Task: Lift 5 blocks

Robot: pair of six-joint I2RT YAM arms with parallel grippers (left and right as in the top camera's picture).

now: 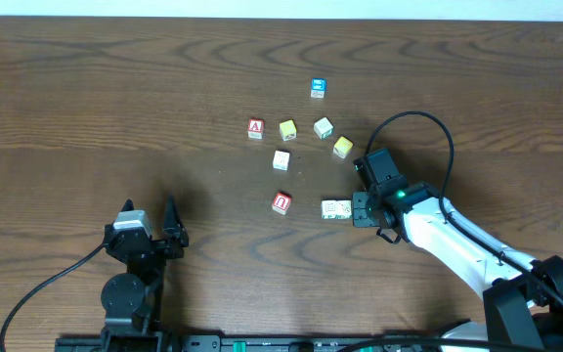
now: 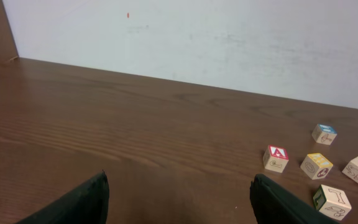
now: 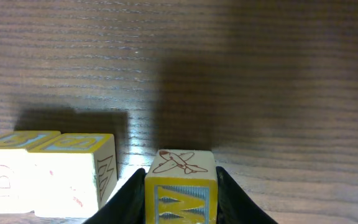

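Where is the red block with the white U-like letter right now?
Overhead view: the red U block lies just left of the cream blocks at the right hand, with the white block beyond it.

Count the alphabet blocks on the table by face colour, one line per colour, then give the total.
Blue blocks: 1
Red blocks: 2
Yellow or cream blocks: 7
Total: 10
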